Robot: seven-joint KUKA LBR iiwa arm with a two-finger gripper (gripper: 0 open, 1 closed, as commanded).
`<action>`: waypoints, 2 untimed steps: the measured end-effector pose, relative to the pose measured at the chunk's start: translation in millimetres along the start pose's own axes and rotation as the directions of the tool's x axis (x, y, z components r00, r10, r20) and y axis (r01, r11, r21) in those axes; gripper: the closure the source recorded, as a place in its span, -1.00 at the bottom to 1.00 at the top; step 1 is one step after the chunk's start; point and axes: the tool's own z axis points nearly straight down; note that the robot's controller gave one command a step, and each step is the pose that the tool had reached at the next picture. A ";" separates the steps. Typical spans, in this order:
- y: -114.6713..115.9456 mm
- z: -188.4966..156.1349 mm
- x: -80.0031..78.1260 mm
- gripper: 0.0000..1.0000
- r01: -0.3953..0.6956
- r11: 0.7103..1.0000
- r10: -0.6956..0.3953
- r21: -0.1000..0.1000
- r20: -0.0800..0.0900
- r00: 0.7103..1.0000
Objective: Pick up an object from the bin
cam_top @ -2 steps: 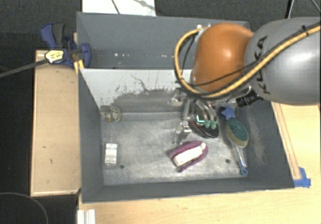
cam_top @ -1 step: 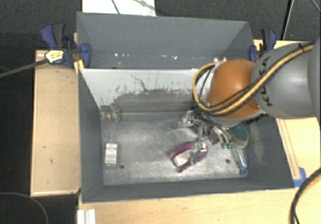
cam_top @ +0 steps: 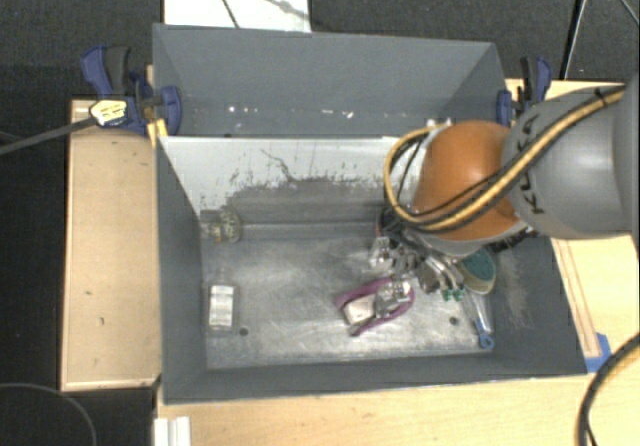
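The thick grey robot arm (cam_top: 585, 169) reaches into the grey metal bin (cam_top: 320, 84) from the right, its wrist bent downward under a rounded orange cover (cam_top: 460, 174) looped with yellow-and-black cables (cam_top: 445, 221). Below the cover, the dark metal gripper (cam_top: 395, 269) hangs low over the right half of the bin floor, directly above and seemingly touching a curved purple-and-silver object (cam_top: 372, 309) that lies near the front wall, right of centre. Whether the gripper is apart or closed cannot be told, as its tip blurs into the clutter of wrist hardware and the purple item beneath. A teal round object (cam_top: 481, 272) sits just right of the gripper, partly hidden by the wrist, and a thin blue stick-like object (cam_top: 481, 326) lies nearer the front right corner. Well apart on the left, a small clear rounded item (cam_top: 220, 227) rests against the far wall and a pale translucent block (cam_top: 220, 304) lies near the front; what either is made of is hard to make out.
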 end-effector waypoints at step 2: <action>-5.8 -89.9 34.2 -1.00 0.053 0.999 -0.054 0.004 0.018 0.998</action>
